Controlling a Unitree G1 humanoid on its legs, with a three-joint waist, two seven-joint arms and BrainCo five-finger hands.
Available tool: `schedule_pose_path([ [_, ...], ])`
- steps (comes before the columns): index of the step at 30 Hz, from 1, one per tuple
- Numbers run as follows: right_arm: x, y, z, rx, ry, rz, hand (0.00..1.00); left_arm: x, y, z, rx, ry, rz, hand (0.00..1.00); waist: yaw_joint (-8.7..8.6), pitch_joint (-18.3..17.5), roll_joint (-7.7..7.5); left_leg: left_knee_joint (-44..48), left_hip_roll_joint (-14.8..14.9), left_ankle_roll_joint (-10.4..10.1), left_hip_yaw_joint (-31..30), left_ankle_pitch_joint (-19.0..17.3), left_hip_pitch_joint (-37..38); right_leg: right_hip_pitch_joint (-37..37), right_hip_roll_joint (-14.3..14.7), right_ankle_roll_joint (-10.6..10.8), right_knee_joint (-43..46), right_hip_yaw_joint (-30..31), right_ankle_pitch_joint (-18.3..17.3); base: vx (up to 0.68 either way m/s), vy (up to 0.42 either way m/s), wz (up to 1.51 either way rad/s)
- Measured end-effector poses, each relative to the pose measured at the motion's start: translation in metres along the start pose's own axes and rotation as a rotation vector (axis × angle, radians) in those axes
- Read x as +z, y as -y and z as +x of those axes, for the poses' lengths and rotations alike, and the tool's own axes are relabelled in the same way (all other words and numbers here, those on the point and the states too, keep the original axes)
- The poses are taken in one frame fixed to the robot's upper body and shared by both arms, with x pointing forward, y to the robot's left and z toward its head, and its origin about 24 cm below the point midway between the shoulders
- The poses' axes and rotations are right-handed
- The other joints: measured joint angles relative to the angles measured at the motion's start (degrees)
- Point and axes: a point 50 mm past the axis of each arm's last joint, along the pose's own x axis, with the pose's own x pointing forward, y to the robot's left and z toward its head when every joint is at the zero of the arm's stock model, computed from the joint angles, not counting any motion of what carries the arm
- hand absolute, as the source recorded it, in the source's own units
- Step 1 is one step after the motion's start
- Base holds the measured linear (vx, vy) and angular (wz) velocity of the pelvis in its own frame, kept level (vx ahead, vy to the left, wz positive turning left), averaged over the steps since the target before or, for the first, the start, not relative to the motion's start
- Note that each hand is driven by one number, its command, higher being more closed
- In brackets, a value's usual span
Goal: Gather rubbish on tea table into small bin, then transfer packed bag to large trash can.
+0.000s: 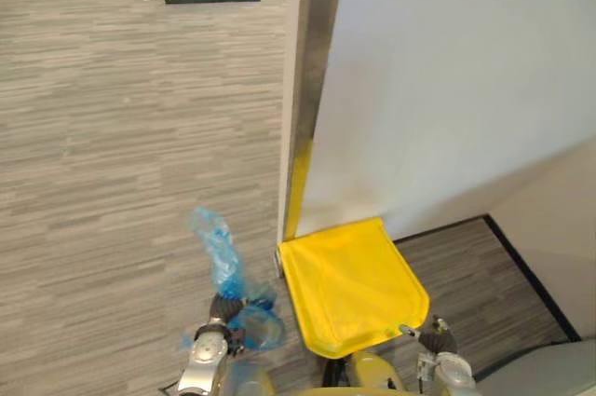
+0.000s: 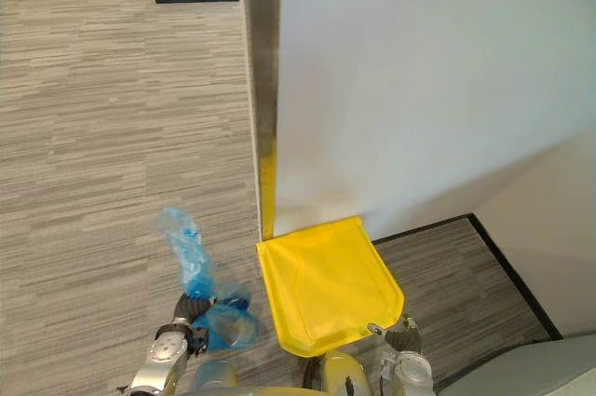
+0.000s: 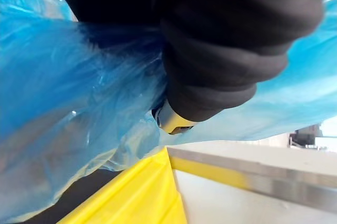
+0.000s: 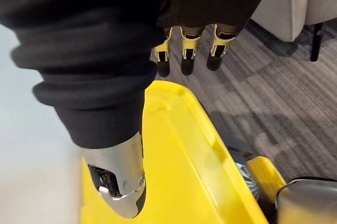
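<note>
Left eye view: bag (image 1: 220, 252) in hand (image 1: 226, 308)

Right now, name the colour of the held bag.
The bag is translucent blue; clearest in left eye view.

bag (image 1: 223, 266) left of lid (image 1: 349, 284); wall (image 1: 447, 88) behind lid

head stereo pair looks steeply down at floor (image 1: 112, 135), both eyes sharing yellow bin lid (image 1: 349, 289) and white wall (image 1: 447, 88). left wrist camera sits close against blue bag (image 3: 63, 103). right wrist camera looks along right hand (image 4: 184, 50), near same lid.
</note>
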Motion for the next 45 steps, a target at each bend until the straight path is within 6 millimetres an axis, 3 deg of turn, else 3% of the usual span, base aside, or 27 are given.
schedule_pose_path([
  [1,0.005,0.001,0.002,0.004,0.020,-0.003,0.00,-0.001,-0.003,0.002,0.009,-0.010,0.004,1.00,-0.63,0.59,0.76,0.07,1.16,-1.01,-0.68,-0.26,-0.35,2.46,1.37,-1.64,-3.87,-1.65,5.77,0.02,-0.116,-0.26],
  [2,0.000,0.009,0.000,-0.020,0.006,0.008,0.00,0.001,-0.006,0.003,0.009,-0.010,0.011,1.00,-0.89,0.62,0.87,-0.33,1.33,-0.95,-0.44,0.17,0.10,3.05,1.62,-1.94,-4.22,-2.67,6.76,-0.01,-0.079,0.19],
  [5,-0.010,0.023,-0.004,-0.054,-0.014,-0.009,0.00,-0.001,0.008,-0.001,-0.024,-0.006,-0.007,1.00,-0.54,0.64,0.69,0.08,0.50,-0.75,0.32,1.16,1.76,3.29,0.33,-2.35,0.70,-2.81,5.45,-0.04,-0.035,0.27],
  [6,-0.010,0.024,-0.004,-0.053,-0.010,-0.017,0.00,0.000,0.010,0.000,-0.027,-0.001,-0.012,1.00,-0.30,0.53,-0.17,-0.24,-0.80,-0.60,0.54,1.67,1.83,3.02,-1.06,-2.09,1.53,-2.74,4.45,-0.11,0.015,0.21],
  [9,-0.007,0.016,-0.005,-0.023,0.007,-0.034,0.00,-0.002,0.005,-0.002,-0.012,-0.005,-0.003,1.00,1.52,0.68,-2.38,-1.09,-3.43,0.51,3.31,3.14,1.71,0.84,-3.88,-1.00,2.65,-1.19,4.72,-0.23,0.026,-0.07],
  [10,-0.007,0.014,-0.006,-0.015,0.012,-0.042,0.00,-0.002,0.004,-0.002,-0.008,-0.002,-0.002,1.00,1.79,0.60,-2.66,-1.20,-3.52,1.10,3.53,3.54,1.26,0.43,-4.20,-0.47,2.34,-0.47,5.22,-0.27,0.006,-0.15],
  [11,-0.007,0.011,-0.007,-0.004,0.014,-0.053,0.00,-0.002,0.005,-0.003,-0.001,0.001,-0.005,1.00,2.37,0.73,-1.94,-2.96,-3.01,1.80,4.09,5.00,0.86,-0.06,-4.54,0.28,2.34,-0.43,5.45,-0.25,-0.012,0.00],
  [14,-0.016,0.007,-0.012,0.009,-0.006,-0.065,0.00,-0.003,-0.004,-0.004,0.016,0.002,0.014,1.00,2.55,-0.47,-4.00,-6.92,-3.81,1.31,3.29,9.35,0.17,-0.97,-7.32,2.49,20.66,1.98,0.89,-0.19,-0.068,0.15],
  [16,-0.025,0.011,-0.016,0.001,-0.029,-0.069,0.00,-0.003,-0.001,-0.006,0.003,0.010,0.016,1.00,2.65,-0.99,-4.79,-8.28,-4.30,0.21,1.21,11.59,-1.57,1.58,-8.97,4.28,26.70,5.71,-0.35,-0.20,-0.199,0.37],
  [17,-0.027,0.012,-0.017,-0.001,-0.034,-0.071,0.00,-0.003,0.001,-0.008,-0.002,0.012,0.016,1.00,2.67,-1.13,-5.01,-8.41,-4.63,-0.23,0.26,12.42,-2.86,3.14,-9.08,5.83,25.48,7.56,-3.10,-0.25,-0.336,0.50],
  [18,-0.025,0.015,-0.016,-0.008,-0.029,-0.076,0.00,-0.006,0.003,-0.009,-0.003,0.002,0.006,1.00,2.63,-1.61,-5.21,-9.33,-4.89,-1.29,-1.08,14.32,-5.03,4.07,-7.34,5.88,20.75,8.27,-6.92,-0.20,-0.302,0.32],
  [20,-0.018,0.020,-0.014,-0.021,0.002,-0.083,0.00,-0.011,0.017,-0.015,-0.025,-0.014,-0.038,1.00,3.41,-2.23,-3.97,-12.83,-4.67,1.61,-1.35,18.08,-6.80,4.37,-6.00,3.54,13.04,8.57,-10.73,-0.13,-0.290,-0.01],
  [21,-0.011,0.023,-0.012,-0.027,0.031,-0.086,0.00,-0.011,0.026,-0.016,-0.041,-0.018,-0.060,1.00,4.02,-1.72,-3.00,-14.58,-4.46,2.00,-1.44,20.99,-7.92,3.81,-5.45,1.18,10.37,7.99,-12.18,-0.21,-0.312,0.12],
  [22,-0.005,0.026,-0.009,-0.035,0.046,-0.091,0.00,-0.009,0.034,-0.016,-0.058,-0.016,-0.077,1.00,3.24,-1.12,-1.62,-16.41,-4.21,1.93,-1.99,23.97,-8.59,3.41,-5.07,0.70,10.48,6.36,-11.76,-0.24,-0.225,0.52],
  [24,-0.012,0.031,-0.011,-0.049,0.026,-0.099,0.00,-0.010,0.036,-0.017,-0.063,-0.018,-0.089,1.00,2.27,-1.29,-1.12,-21.05,-4.23,0.08,-2.19,28.92,-8.62,2.91,-5.41,-1.28,9.13,2.31,-10.42,-0.24,-0.106,0.79],
  [25,-0.014,0.032,-0.011,-0.062,0.017,-0.094,0.00,-0.009,0.035,-0.016,-0.059,-0.014,-0.088,1.00,2.33,-1.38,-0.92,-18.07,-4.75,-1.45,-1.58,26.95,-9.31,2.89,-5.58,-2.05,7.75,1.20,-9.21,-0.21,-0.022,0.48],
  [26,-0.014,0.031,-0.011,-0.066,0.013,-0.090,0.00,-0.007,0.032,-0.016,-0.053,-0.009,-0.088,1.00,2.42,-1.35,-1.01,-13.22,-5.05,-1.51,-0.26,23.42,-10.18,2.95,-5.93,-2.39,6.13,0.47,-7.68,-0.14,0.018,0.21],
  [28,-0.011,0.029,-0.010,-0.059,0.025,-0.086,0.00,-0.008,0.031,-0.016,-0.050,-0.008,-0.086,1.00,2.45,-1.30,-1.25,-4.45,-5.65,0.34,3.44,17.65,-10.31,3.67,-6.71,-2.22,3.06,-0.32,-4.82,-0.10,0.040,0.13],
  [29,-0.013,0.027,-0.011,-0.057,0.020,-0.078,0.00,-0.008,0.032,-0.016,-0.053,-0.009,-0.088,1.00,2.16,-1.32,-1.21,-1.58,-5.59,2.60,6.77,14.56,-8.55,4.47,-7.20,-1.62,0.46,-0.94,-3.04,-0.10,0.097,0.27],
  [30,-0.016,0.027,-0.012,-0.060,0.011,-0.067,0.00,-0.008,0.033,-0.016,-0.055,-0.010,-0.091,1.00,1.41,-1.46,-0.90,-3.65,-5.66,3.93,9.29,13.38,-6.20,5.12,-7.45,-0.65,-1.44,-1.49,-1.90,-0.12,0.151,0.44],
  [31,-0.018,0.027,-0.012,-0.061,0.003,-0.061,0.00,-0.009,0.033,-0.016,-0.056,-0.013,-0.091,1.00,0.63,-2.04,0.17,-8.57,-6.31,3.90,10.11,13.16,-4.60,5.31,-7.36,0.27,-2.86,-2.01,-0.95,-0.11,0.168,0.41],
  [33,-0.026,0.022,-0.013,-0.050,-0.040,-0.057,0.00,-0.010,0.026,-0.013,-0.046,-0.021,-0.064,1.00,-0.15,-2.16,-1.20,-15.67,-8.58,4.40,10.13,15.23,-3.30,5.25,-8.13,1.62,-6.42,-1.81,1.29,-0.14,0.186,0.21],
  [36,-0.036,0.027,-0.015,-0.072,-0.084,-0.029,0.00,-0.023,0.017,-0.016,-0.033,-0.069,-0.033,1.00,-0.52,-2.41,-1.44,-19.47,-10.31,5.30,10.70,17.06,-1.27,7.32,-8.34,2.63,-11.31,-0.90,4.51,-0.08,0.144,-0.06],
  [45,-0.039,0.036,-0.013,-0.104,-0.109,-0.012,0.00,-0.033,0.003,-0.017,-0.003,-0.108,-0.005,1.00,-0.54,-2.49,-0.64,-19.06,-11.44,6.72,12.80,17.01,0.82,9.10,-8.26,3.38,-14.97,2.65,7.85,-0.03,0.058,-0.17],
])
